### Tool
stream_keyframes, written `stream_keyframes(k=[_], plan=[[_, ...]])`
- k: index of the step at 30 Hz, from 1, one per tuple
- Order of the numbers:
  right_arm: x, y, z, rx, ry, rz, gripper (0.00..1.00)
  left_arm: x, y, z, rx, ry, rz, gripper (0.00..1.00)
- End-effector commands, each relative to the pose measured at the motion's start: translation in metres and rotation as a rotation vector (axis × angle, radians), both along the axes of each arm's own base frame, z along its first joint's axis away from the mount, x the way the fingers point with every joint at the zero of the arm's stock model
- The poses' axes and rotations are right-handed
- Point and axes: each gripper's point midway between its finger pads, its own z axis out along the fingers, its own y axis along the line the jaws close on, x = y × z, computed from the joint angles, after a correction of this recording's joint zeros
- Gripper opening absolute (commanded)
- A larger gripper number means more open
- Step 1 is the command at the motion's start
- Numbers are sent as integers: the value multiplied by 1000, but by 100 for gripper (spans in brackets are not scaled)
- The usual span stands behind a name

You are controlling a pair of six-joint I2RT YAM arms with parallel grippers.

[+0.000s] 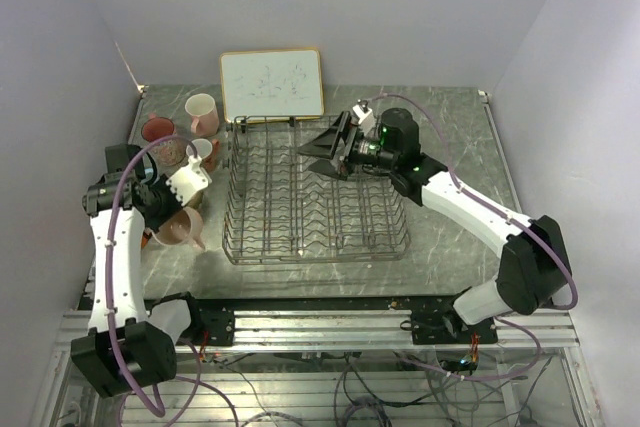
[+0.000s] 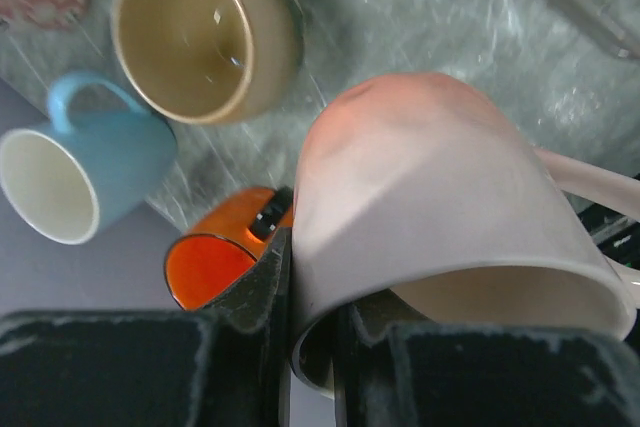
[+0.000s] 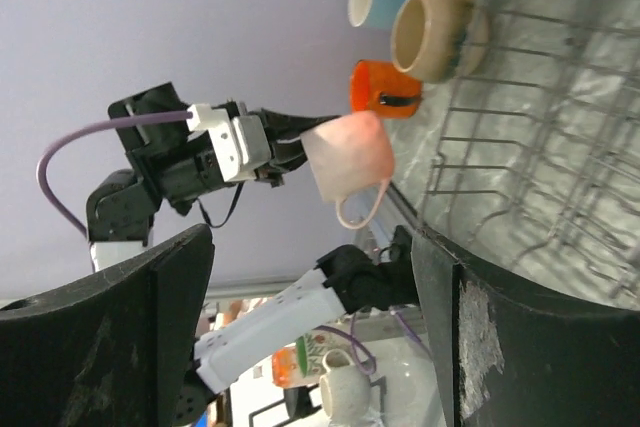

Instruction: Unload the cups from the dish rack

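My left gripper (image 2: 312, 327) is shut on the rim of a pale pink cup (image 2: 440, 197), one finger inside and one outside, holding it tilted above the table left of the dish rack (image 1: 315, 209). Below it stand an orange cup (image 2: 215, 262), a light blue cup (image 2: 80, 167) and a tan cup (image 2: 195, 37). The top view shows the held pink cup (image 1: 180, 229) at the left gripper (image 1: 172, 209). My right gripper (image 1: 325, 152) hovers over the rack's far side, open with nothing between its fingers (image 3: 120, 347), facing the pink cup (image 3: 350, 162).
More cups stand at the table's far left: a cream-pink one (image 1: 203, 112), a dark red one (image 1: 157, 128) and a patterned one (image 1: 170, 152). A wood-framed whiteboard (image 1: 272, 84) leans against the back wall behind the rack. Walls close in left and right.
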Motion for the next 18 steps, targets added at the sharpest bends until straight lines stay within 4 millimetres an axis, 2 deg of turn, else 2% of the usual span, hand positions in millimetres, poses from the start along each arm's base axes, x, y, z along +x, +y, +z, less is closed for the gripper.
stream_keyframes(k=[1,5,8,18], plan=[[5,-21,-23,-105,-6,-47,80,-8,25,-15,144,27,28,7],[10,-32,-23,-144,-22,-82,80,-5,28,-42,130,90,67,7],[14,-40,-22,-184,-46,-115,80,-4,23,-60,87,126,87,7],[24,-67,-31,-304,-91,-215,81,6,1,-93,9,175,136,7]])
